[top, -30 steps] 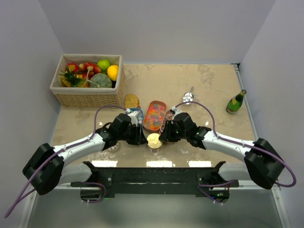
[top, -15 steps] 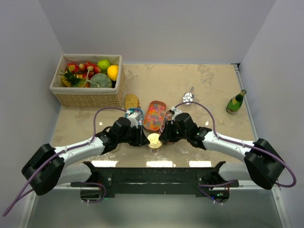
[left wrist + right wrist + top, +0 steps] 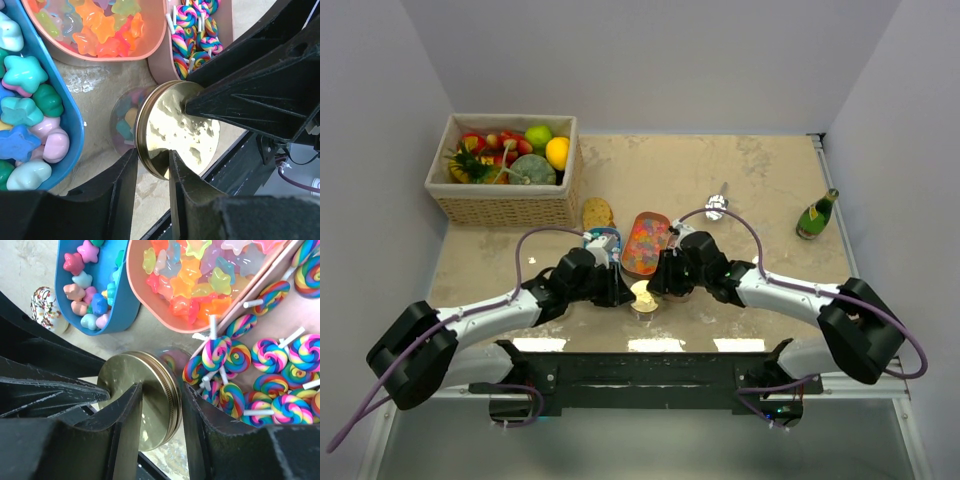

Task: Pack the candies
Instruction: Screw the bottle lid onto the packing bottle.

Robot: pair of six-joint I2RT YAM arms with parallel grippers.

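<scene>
A small glass jar with a gold lid (image 3: 643,293) stands near the table's front edge, with candies visible through its side (image 3: 125,120). Behind it lie a blue tray of pastel star candies (image 3: 25,100), a pink tray of orange gummy stars (image 3: 195,275) and a tray of swirled lollipops (image 3: 280,365). My left gripper (image 3: 152,157) pinches the lid's rim (image 3: 185,125), one finger on its top and one at its side. My right gripper (image 3: 162,390) straddles the opposite rim (image 3: 125,395), with a slight gap beside the outer finger.
A wicker basket (image 3: 505,205) of fruit stands at the back left, with a round cookie (image 3: 597,212) beside it. A small green bottle (image 3: 816,214) and a silver bow (image 3: 716,206) sit at the right. A sprinkled doughnut (image 3: 42,305) lies by the blue tray.
My right arm has shifted left and slightly back at the jar, and its jaws have widened. My left gripper moved slightly at the lid and now holds still.
</scene>
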